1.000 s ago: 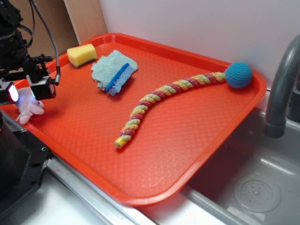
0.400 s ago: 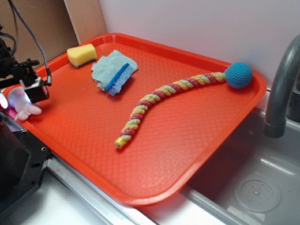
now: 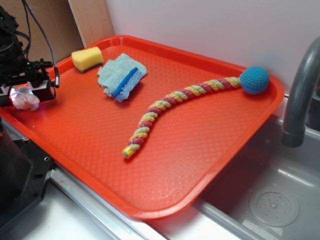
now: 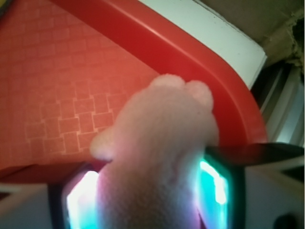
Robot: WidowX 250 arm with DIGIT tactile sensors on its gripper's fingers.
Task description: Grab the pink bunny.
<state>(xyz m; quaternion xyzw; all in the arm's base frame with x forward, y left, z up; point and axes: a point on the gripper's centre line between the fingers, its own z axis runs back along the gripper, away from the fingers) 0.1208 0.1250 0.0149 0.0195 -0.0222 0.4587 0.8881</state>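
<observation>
Between claw (image 3: 24, 96) pads — pink bunny (image 4: 157, 157).

On the tray (image 3: 200, 165), the sponge (image 3: 87, 58) sits at the far left corner, with the cloth (image 3: 121, 76) just right of it. The rope toy (image 3: 175, 107) crosses the tray's middle, its ball at the far right corner. The bunny (image 3: 25, 100) sits between the gripper (image 3: 26, 95) fingers at the tray's left edge. The faucet (image 3: 300, 95) stands right of the tray

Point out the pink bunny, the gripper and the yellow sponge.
pink bunny (image 4: 157, 157): wrist view, fuzzy body.
gripper (image 3: 24, 97): exterior view, between the fingertips, shut on the bunny.
yellow sponge (image 3: 86, 57): exterior view, top face.
</observation>
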